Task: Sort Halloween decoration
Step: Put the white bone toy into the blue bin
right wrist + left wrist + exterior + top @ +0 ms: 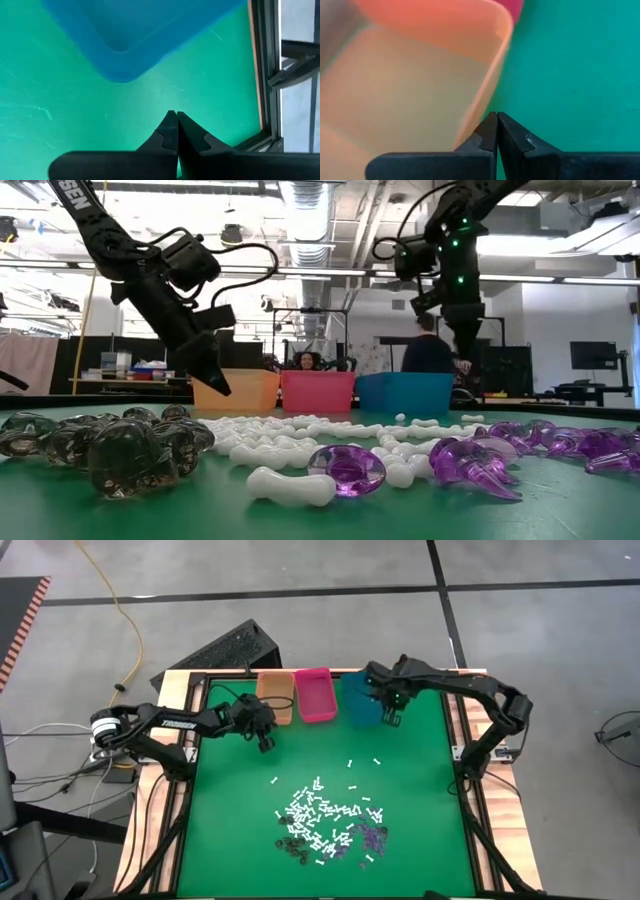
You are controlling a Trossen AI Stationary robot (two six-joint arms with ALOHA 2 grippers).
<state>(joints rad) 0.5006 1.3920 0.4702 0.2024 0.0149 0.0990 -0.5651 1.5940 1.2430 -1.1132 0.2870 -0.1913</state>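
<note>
At the near end of the green table [230,840] lies the Halloween decoration [328,825], a loose scatter of tiny pieces: white short sticks [292,485] through the middle, dark brown-black bits [130,452] heaped toward the left arm's side, and purple bits [470,465] toward the right arm's side, with a few stray sticks lying a little farther up the mat. None of it is touched by either arm. Beyond the pile, the left arm [165,725] reaches in from the table's left edge, stretched almost level, with its wrist bent down; the left gripper [265,743] hangs just beside the near corner of the orange bin [274,700], its fingers [490,131] pressed tight together with nothing between them. The right arm [480,700] comes in from the right edge, bends at a raised elbow and runs back toward the middle, so the right gripper [391,720] points down by the near right corner of the teal bin [360,700], above bare mat; its fingers [171,129] are likewise closed and empty. At the far edge the three bins stand in a row, with the pink bin [315,695] between the other two.
</note>
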